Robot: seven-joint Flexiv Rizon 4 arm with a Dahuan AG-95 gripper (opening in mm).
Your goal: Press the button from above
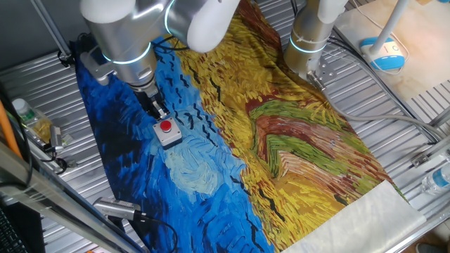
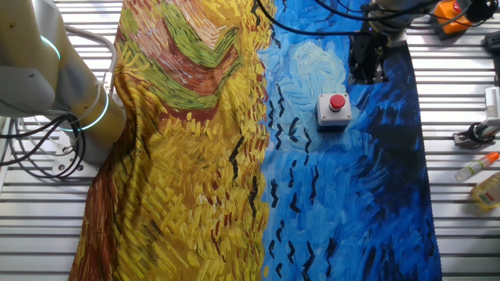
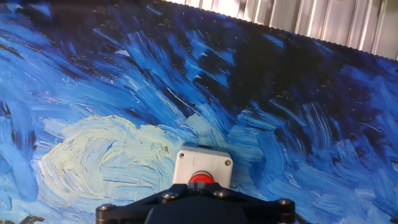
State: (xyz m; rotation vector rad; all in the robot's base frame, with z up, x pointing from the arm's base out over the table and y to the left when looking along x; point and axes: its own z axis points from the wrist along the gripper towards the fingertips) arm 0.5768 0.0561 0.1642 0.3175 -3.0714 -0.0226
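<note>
The button is a small red round cap on a light grey square box, standing on the blue part of the painted cloth. It also shows in the other fixed view and low in the hand view. My gripper hangs just above the button, a little to its far side. In the hand view the dark gripper shows at the bottom edge, partly in front of the red cap. It does not touch the cap. In the other fixed view the gripper is dark and its tips are hard to see.
The painted cloth covers the slatted metal table. A second arm's base stands at the back. Bottles and small tools lie on the slats beside the cloth. A metal cylinder lies near the front edge.
</note>
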